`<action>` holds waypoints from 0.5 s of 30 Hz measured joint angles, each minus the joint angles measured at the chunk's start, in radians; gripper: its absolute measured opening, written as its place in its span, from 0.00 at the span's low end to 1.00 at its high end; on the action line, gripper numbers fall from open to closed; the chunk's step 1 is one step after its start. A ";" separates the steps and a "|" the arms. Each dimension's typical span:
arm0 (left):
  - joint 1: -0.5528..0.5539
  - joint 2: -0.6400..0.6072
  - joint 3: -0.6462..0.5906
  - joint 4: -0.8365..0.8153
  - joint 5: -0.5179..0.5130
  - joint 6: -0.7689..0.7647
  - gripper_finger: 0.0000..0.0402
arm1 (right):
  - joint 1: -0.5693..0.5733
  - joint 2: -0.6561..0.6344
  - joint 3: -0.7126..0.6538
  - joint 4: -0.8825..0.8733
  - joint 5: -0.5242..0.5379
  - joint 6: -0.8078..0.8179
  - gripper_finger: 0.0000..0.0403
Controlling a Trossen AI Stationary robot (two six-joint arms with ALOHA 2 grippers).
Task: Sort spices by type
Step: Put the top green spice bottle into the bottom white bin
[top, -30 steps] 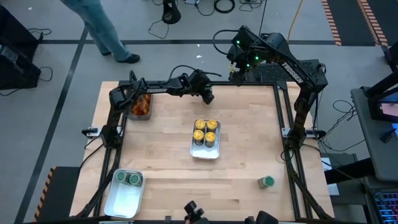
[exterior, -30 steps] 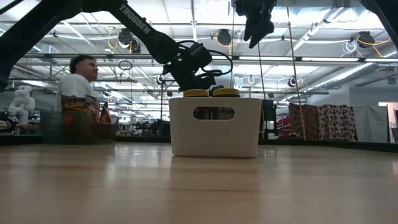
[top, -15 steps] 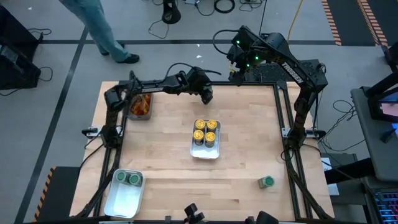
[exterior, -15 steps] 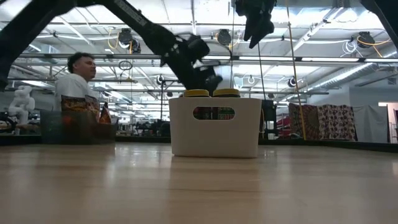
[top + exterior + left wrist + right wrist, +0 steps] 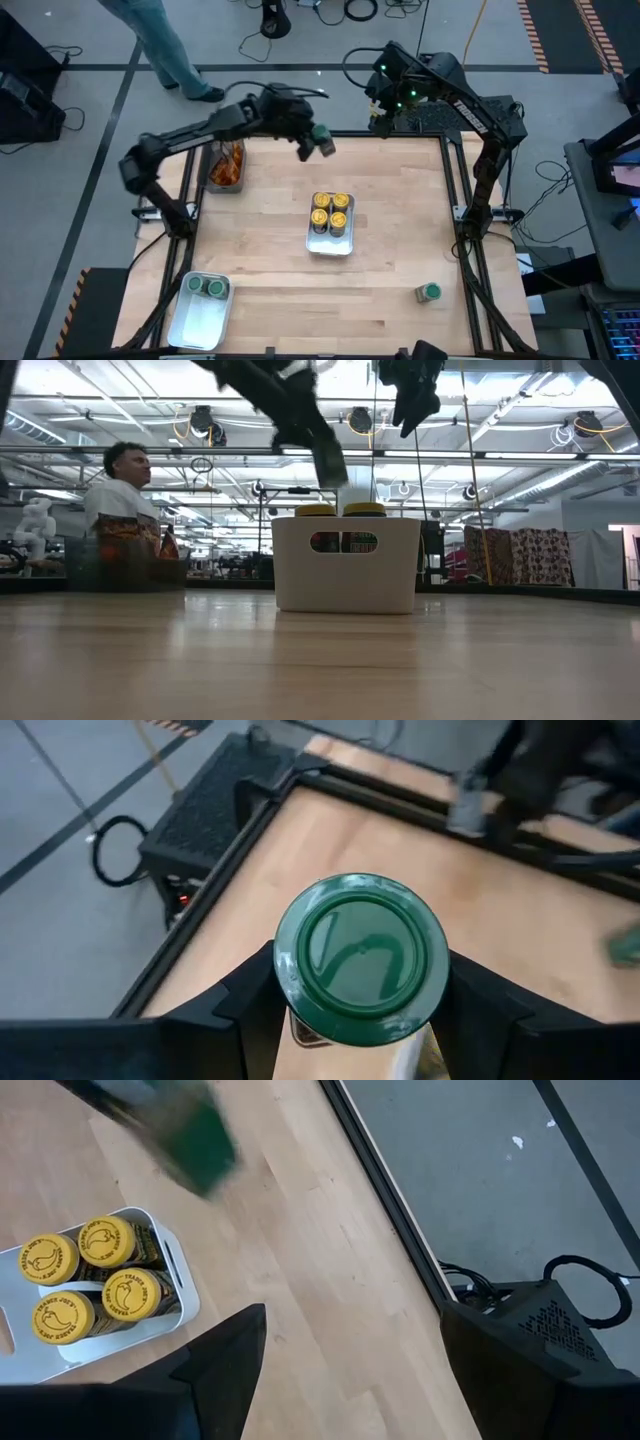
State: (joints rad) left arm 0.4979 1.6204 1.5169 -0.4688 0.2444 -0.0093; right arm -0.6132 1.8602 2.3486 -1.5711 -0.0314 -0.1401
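The left hand (image 5: 322, 141) is clamped on a small round green-lidded spice jar (image 5: 361, 957), carried high above the far part of the wooden counter (image 5: 270, 250). The white rectangular tray with two green-lidded jars (image 5: 205, 288) sits well away at the near left corner, so a long swing could loosen the jar. The right hand (image 5: 377, 113), fingers spread and empty, hangs over the far edge.

Glossy green plastic jar lid (image 5: 361, 956); matt pale wooden table (image 5: 270, 230).
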 joint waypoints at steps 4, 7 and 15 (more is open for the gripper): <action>-0.015 -0.125 0.001 -0.133 0.045 -0.005 0.51 | 0.000 -0.004 0.000 0.000 0.000 -0.007 0.70; -0.053 -0.219 0.001 -0.265 0.050 -0.034 0.51 | 0.000 -0.011 0.000 0.000 0.000 -0.015 0.70; -0.279 -0.441 0.001 -0.465 -0.050 -0.274 0.51 | 0.030 -0.015 0.000 0.023 -0.019 -0.055 0.70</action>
State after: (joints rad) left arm 0.2190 1.1798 1.5181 -0.9340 0.1947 -0.2833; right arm -0.5832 1.8450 2.3489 -1.5485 -0.0502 -0.1951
